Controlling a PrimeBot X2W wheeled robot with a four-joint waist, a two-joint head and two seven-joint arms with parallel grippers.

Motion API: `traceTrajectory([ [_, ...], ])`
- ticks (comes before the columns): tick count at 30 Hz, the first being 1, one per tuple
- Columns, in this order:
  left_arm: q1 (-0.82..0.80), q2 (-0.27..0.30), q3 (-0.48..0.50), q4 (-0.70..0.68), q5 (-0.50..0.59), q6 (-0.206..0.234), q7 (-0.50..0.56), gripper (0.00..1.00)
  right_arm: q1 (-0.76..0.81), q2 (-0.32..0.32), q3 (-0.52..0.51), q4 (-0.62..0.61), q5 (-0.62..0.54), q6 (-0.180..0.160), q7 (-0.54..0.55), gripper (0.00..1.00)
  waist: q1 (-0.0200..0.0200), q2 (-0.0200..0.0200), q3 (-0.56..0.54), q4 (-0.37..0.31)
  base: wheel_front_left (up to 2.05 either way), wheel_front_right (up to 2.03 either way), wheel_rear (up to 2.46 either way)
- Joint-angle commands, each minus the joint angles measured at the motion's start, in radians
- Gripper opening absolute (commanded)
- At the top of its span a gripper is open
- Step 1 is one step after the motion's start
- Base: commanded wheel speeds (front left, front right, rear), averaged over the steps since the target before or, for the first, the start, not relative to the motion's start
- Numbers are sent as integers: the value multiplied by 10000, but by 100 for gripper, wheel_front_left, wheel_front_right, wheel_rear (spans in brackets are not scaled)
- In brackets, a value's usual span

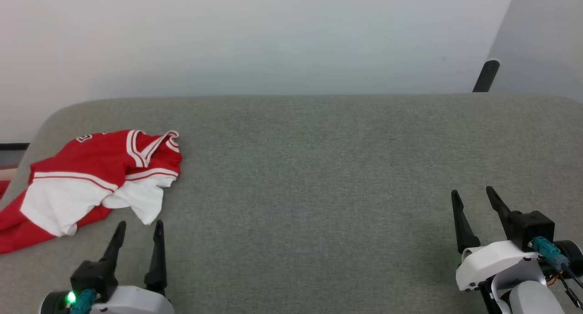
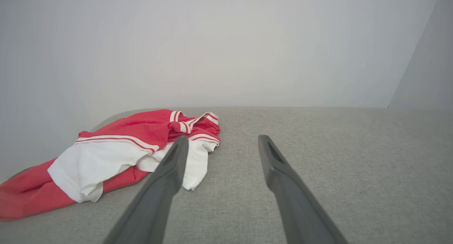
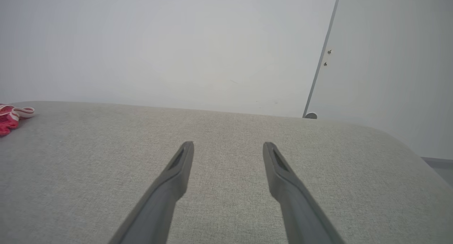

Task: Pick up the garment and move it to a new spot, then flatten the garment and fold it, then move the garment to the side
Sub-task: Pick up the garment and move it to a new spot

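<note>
The shirt (image 1: 91,177) lies crumpled at about 9 o'clock on the grey counter (image 1: 319,191), near its left edge. Its red body is bunched, its white sleeves are turned toward the robot, and the striped neck trim faces 3 o'clock. The left claw (image 1: 140,223) sits at 7 o'clock, wide and empty, its tips just short of a white sleeve and apart from it. The right claw (image 1: 472,190) sits at 4 o'clock, also wide and empty, well apart from the shirt. A pale wall (image 1: 273,40) rises behind, at 12 o'clock.

In the left wrist view the shirt (image 2: 124,141) lies at 10 o'clock from the claw (image 2: 223,137). In the right wrist view, bare counter (image 3: 226,123) lies ahead of the claw (image 3: 228,143).
</note>
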Motion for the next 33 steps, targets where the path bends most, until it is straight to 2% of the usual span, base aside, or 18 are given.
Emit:
traceTrajectory([
  [1, 1, -12, 36, 39, -45, -52, -8, 100, 19, 35, 27, -17, 131, 7, -44, 100, 0, 0, -39, 103, 0, 0, 0],
  [9, 87, -141, 46, 210, -20, 9, -8, 100, 253, -66, 725, -86, 459, 6, -127, 100, 0, 0, -212, 1210, 0, 0, 0],
  [25, 331, -250, 141, 423, -67, 210, -7, 100, 10, -69, 1878, 176, 1031, 6, -196, 100, 0, 0, -497, 4698, 0, 0, 0],
  [33, 718, -407, 724, -169, -374, 452, -7, 100, -872, -13, 3046, 471, 1182, 6, -138, 100, 0, 0, 44, 5103, 0, 0, 0],
])
